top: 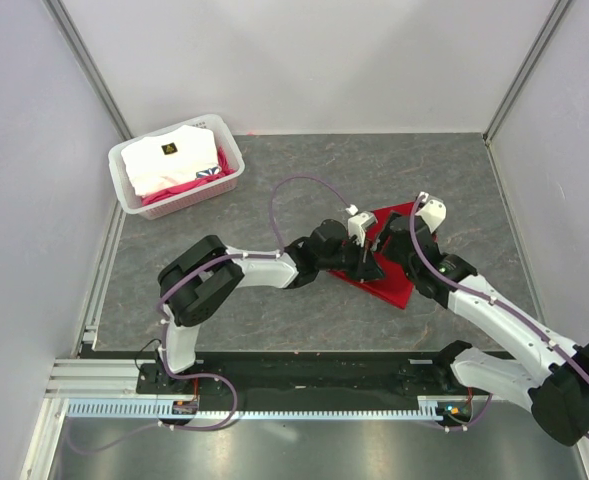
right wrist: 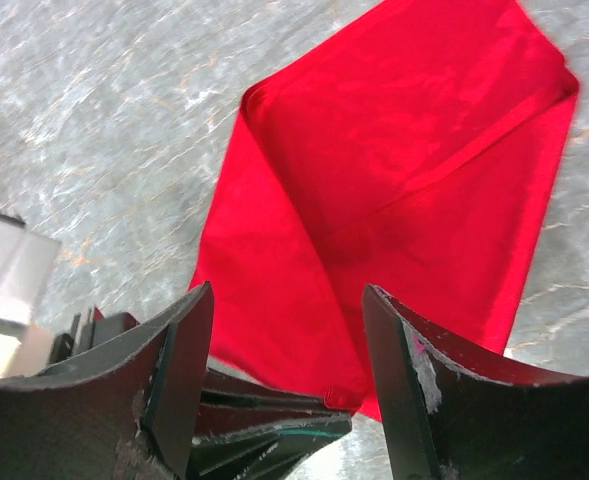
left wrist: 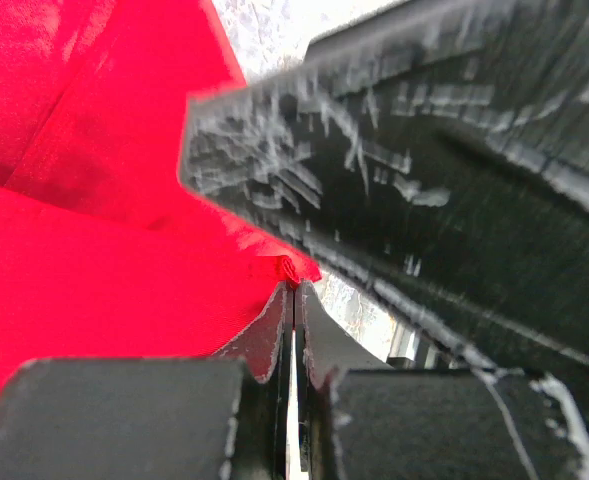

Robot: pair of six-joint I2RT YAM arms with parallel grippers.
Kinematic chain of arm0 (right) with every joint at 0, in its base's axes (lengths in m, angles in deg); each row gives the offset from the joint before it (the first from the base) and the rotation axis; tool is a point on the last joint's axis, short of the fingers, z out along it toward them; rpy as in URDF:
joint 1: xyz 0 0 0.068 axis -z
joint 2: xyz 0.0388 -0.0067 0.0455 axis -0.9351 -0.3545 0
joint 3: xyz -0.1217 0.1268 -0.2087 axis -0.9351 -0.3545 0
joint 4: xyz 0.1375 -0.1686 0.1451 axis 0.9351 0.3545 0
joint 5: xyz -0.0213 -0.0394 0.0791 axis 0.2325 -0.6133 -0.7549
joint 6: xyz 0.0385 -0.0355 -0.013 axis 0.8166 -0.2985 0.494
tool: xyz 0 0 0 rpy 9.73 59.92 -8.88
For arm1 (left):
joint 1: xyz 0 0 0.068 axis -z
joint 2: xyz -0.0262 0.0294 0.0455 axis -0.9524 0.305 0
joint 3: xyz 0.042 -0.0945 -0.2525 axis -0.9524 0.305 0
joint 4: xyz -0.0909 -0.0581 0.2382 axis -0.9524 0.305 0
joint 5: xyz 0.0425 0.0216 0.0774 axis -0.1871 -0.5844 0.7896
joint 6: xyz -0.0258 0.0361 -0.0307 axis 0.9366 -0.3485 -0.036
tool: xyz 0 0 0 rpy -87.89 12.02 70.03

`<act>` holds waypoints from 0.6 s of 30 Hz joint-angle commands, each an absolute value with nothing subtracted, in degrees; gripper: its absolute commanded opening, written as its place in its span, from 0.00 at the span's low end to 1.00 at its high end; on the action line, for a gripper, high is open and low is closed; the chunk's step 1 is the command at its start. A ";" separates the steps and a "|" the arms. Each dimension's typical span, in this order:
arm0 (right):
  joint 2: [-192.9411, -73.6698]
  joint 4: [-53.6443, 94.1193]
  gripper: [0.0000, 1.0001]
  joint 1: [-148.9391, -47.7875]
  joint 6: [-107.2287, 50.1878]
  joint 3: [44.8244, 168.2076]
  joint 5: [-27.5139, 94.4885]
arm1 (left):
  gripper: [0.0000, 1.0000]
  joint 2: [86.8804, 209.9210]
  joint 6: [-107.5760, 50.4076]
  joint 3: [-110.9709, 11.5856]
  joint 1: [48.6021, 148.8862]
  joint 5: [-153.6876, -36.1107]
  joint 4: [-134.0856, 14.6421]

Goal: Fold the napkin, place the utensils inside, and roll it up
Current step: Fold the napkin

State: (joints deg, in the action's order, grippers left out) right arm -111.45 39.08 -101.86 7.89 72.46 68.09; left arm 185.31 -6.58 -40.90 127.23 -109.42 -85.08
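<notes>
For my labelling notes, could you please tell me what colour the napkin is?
The napkin is plain bright red, seen best in the right wrist view.

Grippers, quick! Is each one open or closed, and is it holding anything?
Left gripper: closed, pinching a corner of the napkin.
Right gripper: open, holding nothing.

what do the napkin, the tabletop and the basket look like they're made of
Napkin: soft cloth, matte bright red, going by its creases and hemmed edge.
Tabletop: grey marbled surface with pale veins; stone or a stone-look laminate, can't tell which.
Basket: probably white plastic, judging by its thin rim and slotted walls.
</notes>
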 commanded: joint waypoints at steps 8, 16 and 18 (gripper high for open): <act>-110.76 40.55 0.70 -101.76 8.79 71.66 73.88 | 0.02 190.50 -7.47 -46.52 131.66 -107.21 -88.03; -109.62 45.13 0.70 -90.87 10.11 65.96 67.16 | 0.02 191.21 -6.59 -46.52 132.27 -106.50 -88.47; -109.00 44.08 0.68 -87.10 9.58 64.20 63.13 | 0.02 191.56 -6.59 -46.78 132.71 -106.24 -88.38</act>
